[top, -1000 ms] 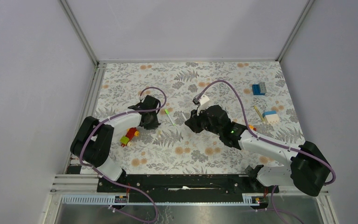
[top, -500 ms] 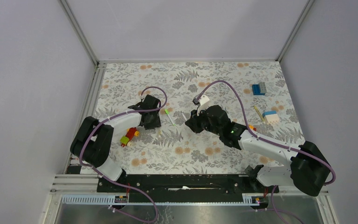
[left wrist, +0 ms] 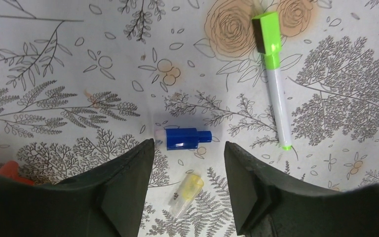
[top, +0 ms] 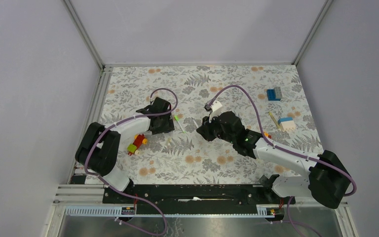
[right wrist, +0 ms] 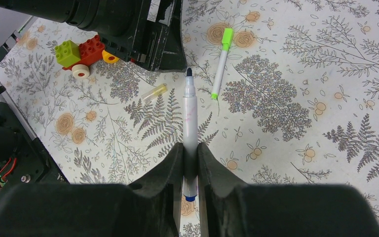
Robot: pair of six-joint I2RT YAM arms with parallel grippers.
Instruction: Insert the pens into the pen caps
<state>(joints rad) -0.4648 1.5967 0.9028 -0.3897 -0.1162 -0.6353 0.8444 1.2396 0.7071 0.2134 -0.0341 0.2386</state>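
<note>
1. Judged the task partly done. Found the green pen lying left of centre on the floral surface, with the green cap seated on one end.
2. Found the blue cap loose and unfitted on the surface just beside that pen, on the side toward the left edge.
3. Noted a small yellowish cap loose close by the blue cap, and a tan pen well apart near the right edge. Could not tell whether the tan pen carried a cap.
4. Found the right gripper clamped narrow on the barrel of the white pen, with the dark tip bare and pointed toward the left gripper.
5. Found the left gripper spread wide and empty, poised over the blue cap with one finger on either side and no visible contact.
6. Observed the left arm reaching from the near-left corner toward mid-surface, and the right arm stretched diagonally from the near-right corner toward the centre.
7. Judged the capping of the white pen to be the step in hand.
</note>
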